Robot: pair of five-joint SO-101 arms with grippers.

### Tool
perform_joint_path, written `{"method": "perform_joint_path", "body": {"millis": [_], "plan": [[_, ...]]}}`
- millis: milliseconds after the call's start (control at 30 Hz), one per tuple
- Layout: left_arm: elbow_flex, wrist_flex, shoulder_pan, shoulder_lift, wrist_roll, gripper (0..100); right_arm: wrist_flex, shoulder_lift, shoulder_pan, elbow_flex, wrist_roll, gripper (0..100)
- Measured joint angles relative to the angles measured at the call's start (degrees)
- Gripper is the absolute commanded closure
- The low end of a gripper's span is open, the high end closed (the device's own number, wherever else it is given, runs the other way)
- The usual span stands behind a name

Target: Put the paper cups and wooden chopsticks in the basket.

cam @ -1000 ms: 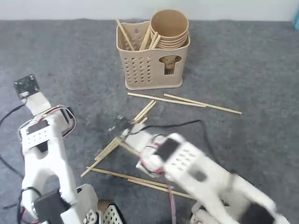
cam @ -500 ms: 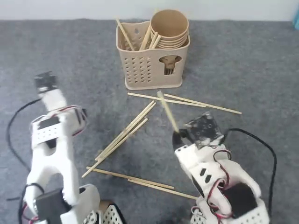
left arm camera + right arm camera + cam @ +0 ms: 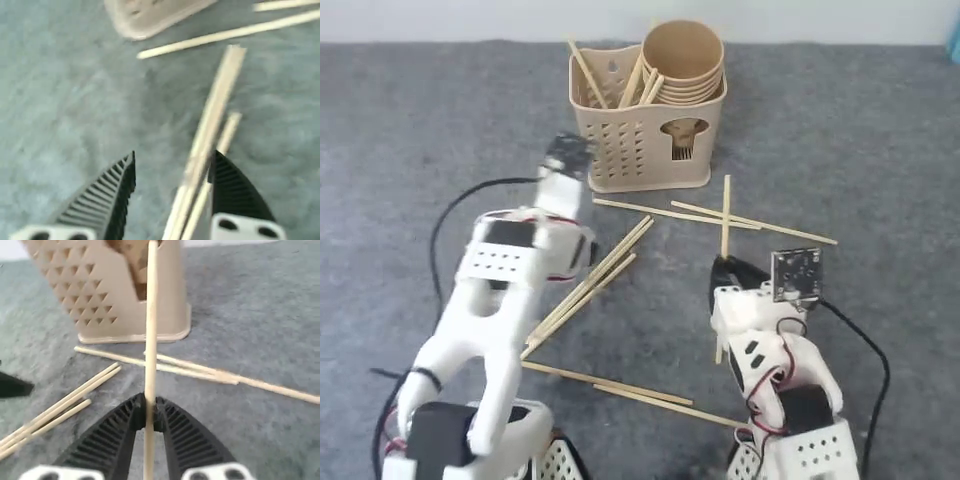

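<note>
The beige perforated basket (image 3: 640,150) stands at the back with a stack of paper cups (image 3: 682,50) and a few chopsticks inside. My right gripper (image 3: 724,268) is shut on one wooden chopstick (image 3: 725,215), which points toward the basket; the right wrist view shows that chopstick (image 3: 150,315) pinched in the right gripper (image 3: 149,402), in front of the basket (image 3: 125,305). My left gripper (image 3: 585,252) hangs open over a bundle of chopsticks (image 3: 610,265). In the left wrist view the left gripper (image 3: 174,157) straddles the bundle (image 3: 210,120), just short of the basket's base (image 3: 150,15).
Two long chopsticks (image 3: 670,213) (image 3: 760,225) lie on the grey carpet just in front of the basket. Two more chopsticks (image 3: 610,383) lie near the arms' bases. A black cable (image 3: 865,340) loops beside the right arm.
My left arm has swung from the far left to over the bundle near the basket. My right arm pulled back with a chopstick, which now points at the basket.
</note>
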Motion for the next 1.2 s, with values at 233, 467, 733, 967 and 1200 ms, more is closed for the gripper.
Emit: {"method": "perform_joint_path", "body": {"millis": [233, 467, 733, 967, 1200], "plan": [[2.4, -6.0, 4.0, 0.0, -5.2, 78, -0.1, 0.0, 1.1, 0.0, 0.0, 99.1], [3.3, -7.7, 4.3, 2.5, -10.1, 78, -0.1, 0.0, 1.1, 0.0, 0.0, 99.1], [-5.2, -7.3, 4.3, 18.4, -10.4, 78, -0.1, 0.0, 1.1, 0.0, 0.0, 99.1], [-10.5, -6.2, 2.0, 21.1, -10.4, 78, -0.1, 0.0, 1.1, 0.0, 0.0, 99.1], [-11.7, -6.2, -1.2, 21.2, -10.1, 78, -0.1, 0.0, 1.1, 0.0, 0.0, 99.1]]}}
